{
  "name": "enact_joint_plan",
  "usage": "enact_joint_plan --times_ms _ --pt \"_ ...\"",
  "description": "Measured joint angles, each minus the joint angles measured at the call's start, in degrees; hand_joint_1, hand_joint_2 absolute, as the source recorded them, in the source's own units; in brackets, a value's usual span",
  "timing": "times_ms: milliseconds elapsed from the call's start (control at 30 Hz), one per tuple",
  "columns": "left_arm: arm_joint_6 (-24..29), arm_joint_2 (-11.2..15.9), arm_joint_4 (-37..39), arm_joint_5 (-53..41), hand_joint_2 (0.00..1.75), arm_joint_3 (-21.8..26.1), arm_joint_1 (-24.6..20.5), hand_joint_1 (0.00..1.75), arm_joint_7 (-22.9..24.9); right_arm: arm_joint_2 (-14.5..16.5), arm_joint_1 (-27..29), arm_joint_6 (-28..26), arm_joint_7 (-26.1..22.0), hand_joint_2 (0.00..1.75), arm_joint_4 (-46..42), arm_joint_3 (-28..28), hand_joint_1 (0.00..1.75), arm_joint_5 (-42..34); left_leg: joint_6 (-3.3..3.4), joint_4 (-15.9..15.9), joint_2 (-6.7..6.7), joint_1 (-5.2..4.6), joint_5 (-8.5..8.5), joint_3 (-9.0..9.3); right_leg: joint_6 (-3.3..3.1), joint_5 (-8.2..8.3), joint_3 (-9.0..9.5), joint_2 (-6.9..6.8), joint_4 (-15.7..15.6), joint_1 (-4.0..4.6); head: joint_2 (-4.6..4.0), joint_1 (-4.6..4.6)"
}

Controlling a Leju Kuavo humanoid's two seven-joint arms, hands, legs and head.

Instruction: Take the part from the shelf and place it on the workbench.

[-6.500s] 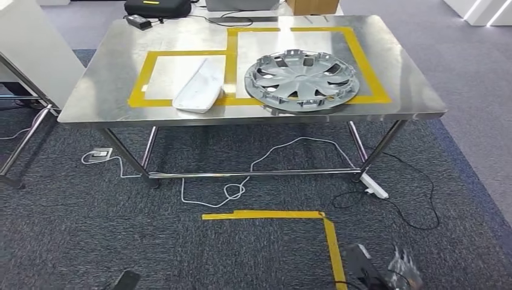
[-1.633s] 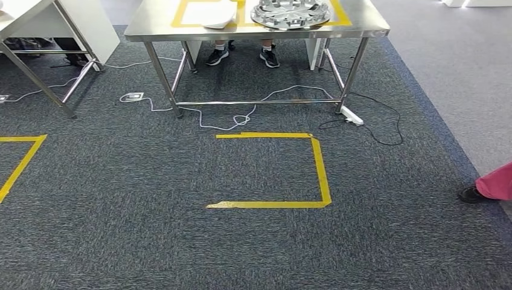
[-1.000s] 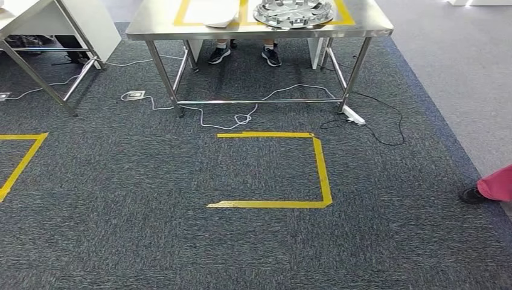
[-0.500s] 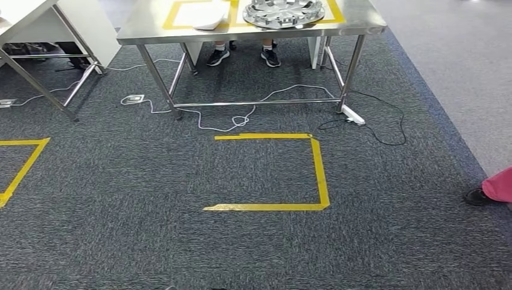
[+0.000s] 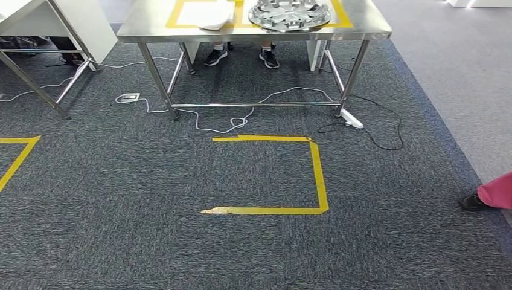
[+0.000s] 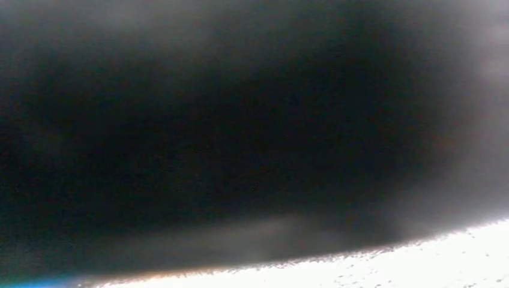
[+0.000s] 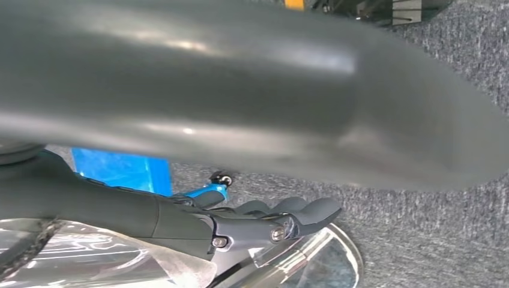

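The right robot hand [image 7: 264,225] grips a clear-wrapped part [image 7: 108,255]; the left one's state I cannot tell. Ahead, cables [image 5: 290,93] trail under the worktop [image 5: 362,27] carrying a hubcap [image 5: 290,13].

Dark grey carpet [image 5: 151,241] covers the floor, with a paler grey strip [image 5: 459,66] along its right side. A steel-legged surface [image 5: 253,33] stands at the far end. In front of it, yellow tape [image 5: 317,175] marks an open rectangle on the carpet. White and black cables [image 5: 229,124] trail beneath the surface, near a power strip [image 5: 351,119]. To its left stands a white table [image 5: 36,36] with slanted metal legs.
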Motion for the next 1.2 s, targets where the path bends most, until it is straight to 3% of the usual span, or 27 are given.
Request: enact_joint_plan --times_ms 300,633,700,800,867,933,967,1000,1033,1100,1133,1200 --pt "0.3 0.1 0.8 1.3 0.0 -0.2 -0.2 0.0 0.0 -0.1 0.0 0.0 0.0 0.0 0.3 0.0 0.0 0.1 0.54 0.0 0.0 0.01 0.22 0.18 0.64 0.26 0.2 0.0 -0.2 -0.01 0.0 -0.03" --pt "0.2 0.1 1.8 2.2 0.0 -0.1 -0.4 0.0 0.0 -0.2 0.0 0.0 -0.1 0.0 0.7 -0.1 0.0 0.1 0.64 0.0 0.0 0.0 0.42 0.15 0.75 0.42 0.2 -0.01 -0.2 -0.01 0.0 -0.03" --pt "0.2 0.2 1.8 2.2 0.0 -0.1 -0.5 0.0 0.0 -0.2 0.0 0.0 -0.1 0.0 0.7 -0.1 0.0 0.1 1.06 0.1 0.0 -0.19 0.21 0.13 1.06 0.58 0.27 -0.02 -0.6 -0.19 0.0 -0.05" --pt "0.0 0.3 1.9 2.2 0.0 -0.1 -0.6 0.0 -0.1 -0.2 -0.2 0.0 -0.1 0.0 0.8 -0.1 0.0 0.2 2.3 -2.1 0.08 -0.03 0.77 1.14 1.77 0.36 0.45 -0.13 -0.7 -0.18 -0.01 0.04" --pt "-0.1 0.3 2.0 2.2 0.0 -0.1 -0.7 0.0 -0.1 -0.3 -0.2 0.0 -0.2 0.0 0.8 -0.1 0.0 0.2 2.66 -3.5 0.21 0.29 1.39 1.83 1.84 -2.26 -2.06 -0.15 4.1 -0.18 -0.01 0.28" --pt "-0.2 0.3 2.1 2.2 0.0 -0.1 -0.7 0.0 -0.1 -0.3 -0.2 0.0 -0.2 0.0 0.9 -0.1 0.0 0.2 2.71 -3.7 0.23 0.3 1.29 1.89 2.04 -5.44 -6.74 -0.16 11.7 -0.38 0.0 0.31" --pt "-0.2 0.3 2.2 2.2 0.0 -0.1 -0.7 0.0 -0.1 -0.4 -0.1 0.0 -0.2 0.0 0.9 -0.1 0.0 0.2 2.57 -3.6 0.21 0.33 1.16 1.94 2.21 -5.72 -8.48 -0.17 14.2 -0.52 0.0 0.31" --pt "-0.2 0.3 2.3 2.2 0.0 -0.1 -0.7 0.0 -0.1 -0.4 0.0 0.0 -0.2 0.0 0.9 -0.1 0.0 0.2 2.35 -3.5 0.19 0.41 1.01 2.03 2.39 -4.72 -9.22 -0.19 14.4 -0.68 0.0 0.3" --pt "-0.2 0.3 2.4 2.2 0.0 -0.1 -0.7 0.0 -0.1 -0.5 0.0 0.0 -0.2 0.0 0.9 -0.2 0.0 0.2 2.02 -3.3 0.15 0.58 0.79 2.17 2.62 -2.55 -8.72 -0.24 12.2 -0.88 -0.01 0.31" --pt "-0.2 0.4 2.5 2.2 0.0 -0.1 -0.7 0.0 -0.2 -0.5 -0.1 0.1 -0.2 0.0 1.1 -0.2 0.0 0.2 1.02 -2.6 0.09 0.75 0.09 2.31 3.1 2.04 -6.17 -0.35 5.1 -1.31 -0.01 0.42" --pt "-0.1 0.4 2.5 2.2 0.0 -0.1 -0.8 0.0 -0.2 -0.5 -0.1 0.1 -0.2 0.0 1.2 -0.2 0.0 0.2 0.51 -2.1 0.05 0.71 -0.28 2.27 2.95 3.28 -5.19 -0.32 2.7 -1.41 -0.01 0.44" --pt "0.1 0.6 2.7 2.2 0.0 -0.1 -0.9 0.0 -0.3 -0.5 -0.1 0.1 -0.2 0.0 1.5 -0.2 0.0 0.2 -0.2 -1.5 -0.01 0.53 -0.63 2.18 2.09 3.47 -4.76 -0.14 1.9 -1.31 0.0 0.35"
